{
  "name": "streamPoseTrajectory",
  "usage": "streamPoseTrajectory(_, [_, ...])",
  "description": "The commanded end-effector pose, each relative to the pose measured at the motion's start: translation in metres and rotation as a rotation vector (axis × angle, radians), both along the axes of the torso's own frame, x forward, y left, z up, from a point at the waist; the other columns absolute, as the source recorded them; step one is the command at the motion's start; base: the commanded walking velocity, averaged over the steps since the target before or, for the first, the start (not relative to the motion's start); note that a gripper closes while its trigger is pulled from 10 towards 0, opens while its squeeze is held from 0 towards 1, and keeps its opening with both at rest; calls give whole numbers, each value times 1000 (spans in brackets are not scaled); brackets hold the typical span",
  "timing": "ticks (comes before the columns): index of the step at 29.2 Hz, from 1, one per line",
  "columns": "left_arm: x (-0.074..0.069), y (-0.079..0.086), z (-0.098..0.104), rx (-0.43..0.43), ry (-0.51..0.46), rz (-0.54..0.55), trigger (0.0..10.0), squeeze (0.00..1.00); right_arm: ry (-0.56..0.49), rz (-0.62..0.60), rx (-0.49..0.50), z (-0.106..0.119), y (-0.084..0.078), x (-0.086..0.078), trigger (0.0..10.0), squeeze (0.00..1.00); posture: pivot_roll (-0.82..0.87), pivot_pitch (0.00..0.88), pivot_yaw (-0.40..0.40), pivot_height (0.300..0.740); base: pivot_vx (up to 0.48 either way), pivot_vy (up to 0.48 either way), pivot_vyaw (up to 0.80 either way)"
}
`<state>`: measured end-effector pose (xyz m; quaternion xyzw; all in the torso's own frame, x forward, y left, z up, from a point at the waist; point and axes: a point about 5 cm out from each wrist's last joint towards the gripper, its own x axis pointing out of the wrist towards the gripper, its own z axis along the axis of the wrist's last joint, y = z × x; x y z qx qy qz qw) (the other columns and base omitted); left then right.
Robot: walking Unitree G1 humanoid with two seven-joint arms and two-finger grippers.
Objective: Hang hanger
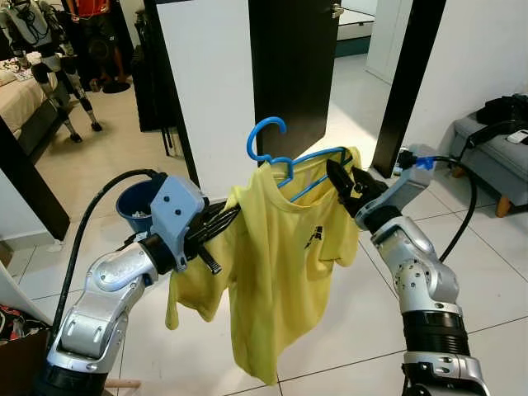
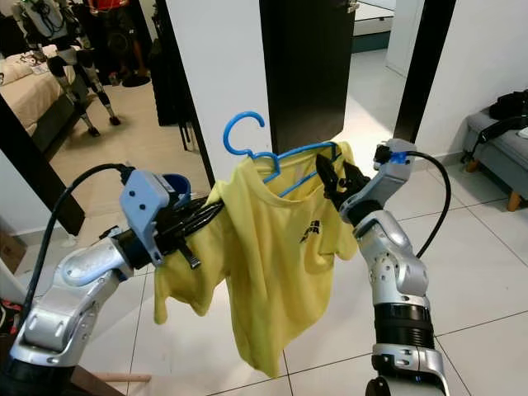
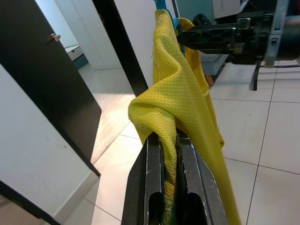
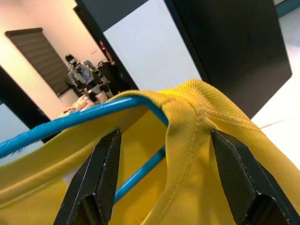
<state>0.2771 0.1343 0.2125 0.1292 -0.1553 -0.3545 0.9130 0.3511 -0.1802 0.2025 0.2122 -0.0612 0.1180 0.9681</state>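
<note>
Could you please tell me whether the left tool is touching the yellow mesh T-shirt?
Touching. In the left wrist view, the left tool has a fold of the yellow mesh T-shirt pinched between its two black fingers.

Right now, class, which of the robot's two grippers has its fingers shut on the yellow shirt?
The left gripper, pinching the yellow shirt; the right gripper's fingers straddle the hanger, spread apart.

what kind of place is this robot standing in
Most likely a home, near a bedroom doorway. There is a tiled floor, a dark door opening to another room, a bed at the far left and a grey sofa at the right.
</note>
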Motion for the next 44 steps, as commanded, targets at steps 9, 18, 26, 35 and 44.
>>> streamPoseTrajectory(9, [-4, -3, 6, -16, -24, -3, 10000, 0, -2, -45, 10, 2, -5, 4, 0, 0, -57, 0, 34, 740, 0, 0, 0])
streamPoseTrajectory(18, [-3, -3, 6, -16, -21, -2, 10000, 0, -7, -52, 11, 2, -5, 3, 0, 0, -58, 0, 35, 740, 0, 0, 0])
streamPoseTrajectory(26, [-1, 0, -7, 121, -2, 7, 10000, 0, -24, -39, -1, 6, -5, 3, 0, 0, -66, 0, 36, 740, 0, 0, 0])
streamPoseTrajectory(35, [10, 10, -29, 318, 38, 107, 10000, 0, -47, 3, -19, 13, -1, 2, 0, 0, -75, 0, 38, 740, 0, 0, 0])
streamPoseTrajectory(44, [18, 12, -30, 301, 45, 205, 10000, 0, -43, 42, -19, 12, 8, 2, 0, 0, -78, 0, 37, 740, 0, 0, 0])
